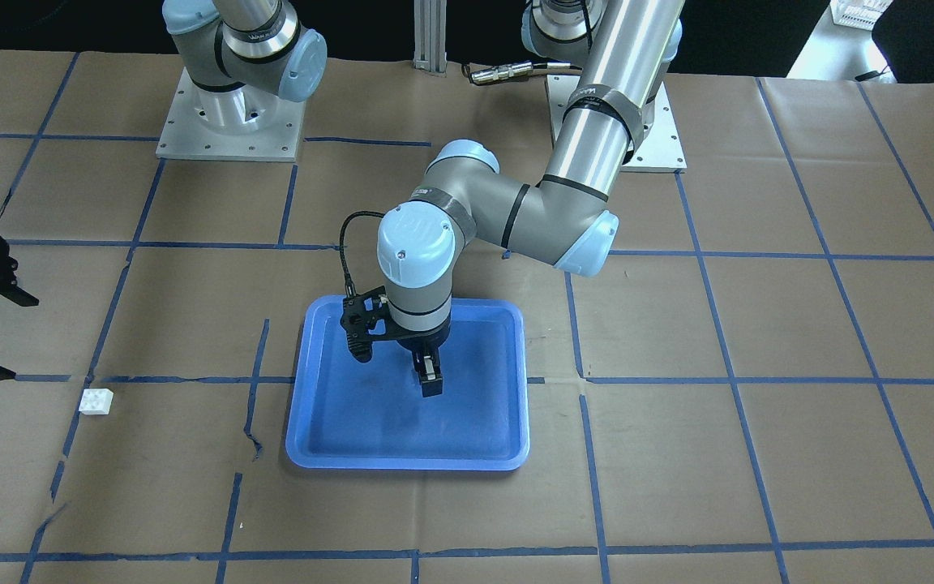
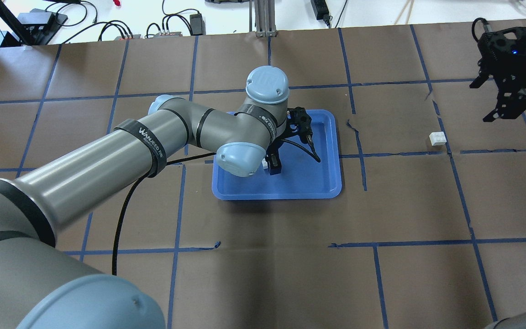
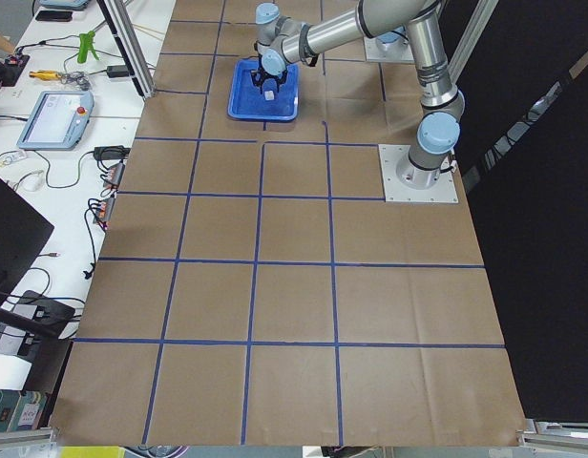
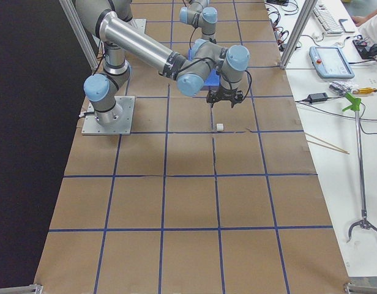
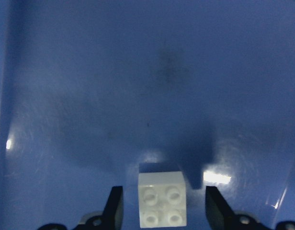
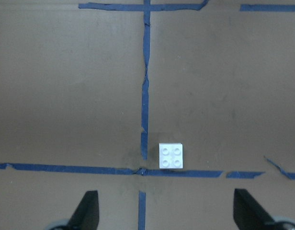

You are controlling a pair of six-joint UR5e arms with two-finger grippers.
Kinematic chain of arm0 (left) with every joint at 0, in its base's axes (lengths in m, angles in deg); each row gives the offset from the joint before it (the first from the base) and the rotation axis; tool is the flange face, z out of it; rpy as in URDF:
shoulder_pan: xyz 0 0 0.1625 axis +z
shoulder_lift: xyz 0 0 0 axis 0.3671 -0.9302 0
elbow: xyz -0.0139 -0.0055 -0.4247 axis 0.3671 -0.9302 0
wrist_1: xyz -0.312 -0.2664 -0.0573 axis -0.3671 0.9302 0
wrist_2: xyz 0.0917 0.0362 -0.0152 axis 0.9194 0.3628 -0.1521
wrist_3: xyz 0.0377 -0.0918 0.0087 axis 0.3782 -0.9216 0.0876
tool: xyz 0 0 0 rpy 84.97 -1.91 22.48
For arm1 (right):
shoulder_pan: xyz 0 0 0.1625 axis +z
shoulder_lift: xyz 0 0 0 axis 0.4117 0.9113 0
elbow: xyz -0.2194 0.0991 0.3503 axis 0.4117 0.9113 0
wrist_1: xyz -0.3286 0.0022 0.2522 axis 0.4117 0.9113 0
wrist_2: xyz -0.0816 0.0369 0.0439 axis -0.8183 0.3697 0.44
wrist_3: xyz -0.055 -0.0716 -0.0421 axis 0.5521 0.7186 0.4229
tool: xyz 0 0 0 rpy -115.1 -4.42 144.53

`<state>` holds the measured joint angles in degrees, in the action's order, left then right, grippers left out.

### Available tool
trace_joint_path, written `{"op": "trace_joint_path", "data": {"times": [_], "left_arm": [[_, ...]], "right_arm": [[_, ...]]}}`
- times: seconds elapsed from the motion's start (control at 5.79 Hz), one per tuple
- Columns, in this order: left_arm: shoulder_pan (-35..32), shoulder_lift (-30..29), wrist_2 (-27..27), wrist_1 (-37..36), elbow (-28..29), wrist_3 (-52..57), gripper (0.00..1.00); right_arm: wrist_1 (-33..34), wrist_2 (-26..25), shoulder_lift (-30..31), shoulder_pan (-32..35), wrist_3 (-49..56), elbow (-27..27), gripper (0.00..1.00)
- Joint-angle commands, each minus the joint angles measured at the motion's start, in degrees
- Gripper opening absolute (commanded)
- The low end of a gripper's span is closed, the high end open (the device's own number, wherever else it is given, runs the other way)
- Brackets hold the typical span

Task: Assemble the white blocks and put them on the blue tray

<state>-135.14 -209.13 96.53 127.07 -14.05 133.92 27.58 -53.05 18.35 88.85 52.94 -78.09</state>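
One white block (image 5: pixel 163 205) sits studs up on the floor of the blue tray (image 1: pixel 406 464), seen from above as (image 2: pixel 327 192). My left gripper (image 1: pixel 430 388) points straight down over it. In the left wrist view its fingers (image 5: pixel 115 206) stand on either side of the block with a gap on each side, so it is open. The second white block (image 2: pixel 437 138) lies on the brown paper far to the right, beside a blue tape crossing. It also shows in the right wrist view (image 6: pixel 171 156). My right gripper (image 2: pixel 496 103) hovers open above and beyond it.
Brown paper with a blue tape grid covers the table (image 2: pixel 263 274). The left arm's elbow and forearm (image 2: pixel 190 132) stretch across the table's left half to the tray. Cables and gear (image 2: pixel 121 27) lie past the far edge.
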Motion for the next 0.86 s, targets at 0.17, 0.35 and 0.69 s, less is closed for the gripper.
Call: {"op": "trace_joint_path", "data": {"times": [0.17, 0.35, 0.69], "left_arm": [[3.6, 7.7, 0.4, 2.6, 0.4, -10.6, 0.99], [5.2, 11.9, 0.4, 8.2, 0.4, -14.7, 0.99], [10.9, 19.9, 0.2, 16.3, -0.7, -28.5, 0.99]], "right_arm": [[2.6, 2.6, -7.1, -3.0, 2.7, -3.0, 1.00], [7.0, 2.6, -8.9, -3.0, 3.0, -4.6, 1.00], [13.5, 6.6, -9.8, -3.4, 3.2, -9.0, 1.00]]}}
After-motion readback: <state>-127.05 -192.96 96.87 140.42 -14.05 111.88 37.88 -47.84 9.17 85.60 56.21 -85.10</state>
